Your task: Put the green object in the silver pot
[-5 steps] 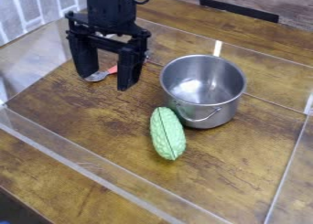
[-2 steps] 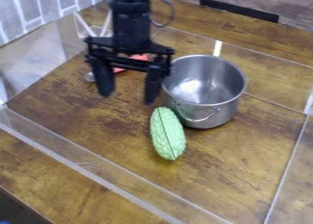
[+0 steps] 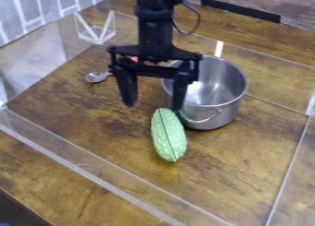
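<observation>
Presently, item one: gripper (image 3: pixel 153 89), black, pointing straight down, its two fingers (image 3: pixel 127 89) spread as wide as they go and holding nothing; the tips hang above the worktop (image 3: pixel 74 128), one at about 10 o'clock of the green object and the other in front of the pot's near wall. Item two: green object (image 3: pixel 169 135), a light green ridged oval with tapered ends, lying flat on the worktop at roughly 5 o'clock from the gripper, just below the fingertips and not touched by them; its upper end lies close beside the pot's lower left wall, whether touching cannot be told. Item three: silver pot (image 3: pixel 212 91), round, shiny, upright, a small loop handle at its 6 o'clock side, standing at 3 o'clock from the gripper; contents: none visible, the interior showing only bare metal and reflections. Item four: spoon bowl (image 3: pixel 96 77), metal, at 9 o'clock from the gripper, its handle hidden behind the arm. Item five: clear barrier panels (image 3: pixel 50 142) along the worktop's edges. Status of task, as judged: early; nothing grasped, nothing delivered. Outstanding: lower over the green object, close on it, lift, carry toward 2 o'clock, release inside the pot.
</observation>
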Controlling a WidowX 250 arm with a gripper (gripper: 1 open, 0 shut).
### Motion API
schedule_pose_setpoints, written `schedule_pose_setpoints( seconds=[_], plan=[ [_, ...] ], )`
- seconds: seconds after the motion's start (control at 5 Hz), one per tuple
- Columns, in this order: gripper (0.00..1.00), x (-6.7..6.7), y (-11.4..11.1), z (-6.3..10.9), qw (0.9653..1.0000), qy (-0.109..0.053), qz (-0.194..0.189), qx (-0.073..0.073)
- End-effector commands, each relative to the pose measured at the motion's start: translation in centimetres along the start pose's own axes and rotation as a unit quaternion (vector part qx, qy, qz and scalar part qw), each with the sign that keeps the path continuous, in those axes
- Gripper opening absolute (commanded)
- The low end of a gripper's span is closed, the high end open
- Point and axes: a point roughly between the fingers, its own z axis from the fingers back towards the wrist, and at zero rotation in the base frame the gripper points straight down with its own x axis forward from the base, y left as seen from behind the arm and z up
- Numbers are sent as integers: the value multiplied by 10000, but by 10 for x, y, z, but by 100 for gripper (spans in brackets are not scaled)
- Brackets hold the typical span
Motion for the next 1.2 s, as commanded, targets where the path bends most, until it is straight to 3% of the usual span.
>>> schedule_pose_setpoints(
  seconds=[0.0, 0.4, 0.8, 1.0],
  plan=[
    [100, 6, -16, 0, 9990, -254, 323, -187],
    [100, 5, -5, -29, 9966, -246, 744, -236],
    [100, 4, -27, -59, 9936, -217, 1077, -257],
    [0, 1, -29, -59, 9956, -260, 859, -264]
  ],
)
